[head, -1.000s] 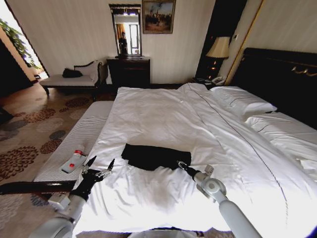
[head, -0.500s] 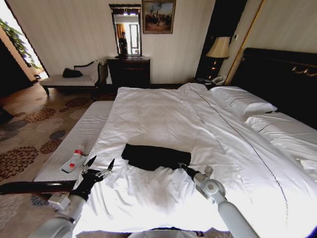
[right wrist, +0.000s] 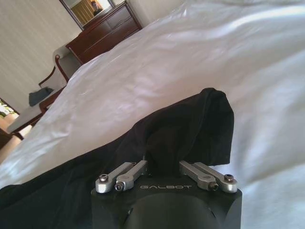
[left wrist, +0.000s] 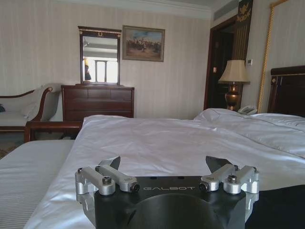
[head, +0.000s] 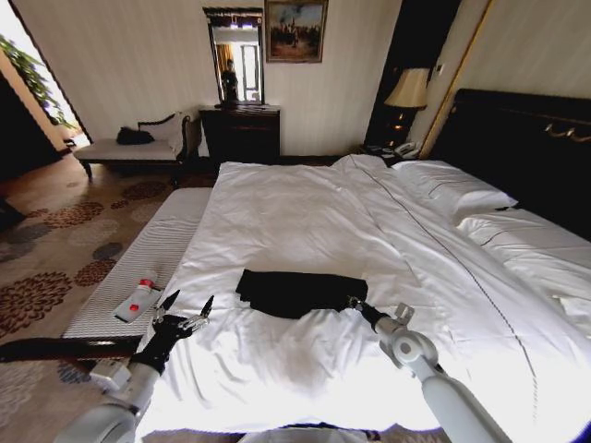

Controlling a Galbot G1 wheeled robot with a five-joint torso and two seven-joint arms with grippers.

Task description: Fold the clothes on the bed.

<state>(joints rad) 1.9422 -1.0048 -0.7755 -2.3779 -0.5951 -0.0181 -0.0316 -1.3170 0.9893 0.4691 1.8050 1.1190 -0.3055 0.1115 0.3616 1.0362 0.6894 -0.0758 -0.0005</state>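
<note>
Shifted rightward since the prior frame: black T-shirt [head: 297, 292] (folded into a band) on the white bed [head: 305, 217], its near end pinched by the right gripper [head: 354, 303]. Left gripper [head: 182, 311] hovers spread wide at the bed's left edge.

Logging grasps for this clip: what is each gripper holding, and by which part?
Right gripper: black T-shirt, pinched at its right-hand edge fold. Left gripper: nothing, jaws open.

I see the bed [head: 305, 221] with its white sheets carrying the folded black T-shirt [head: 297, 291] near its front edge, pillows [head: 452, 189] far right.
</note>
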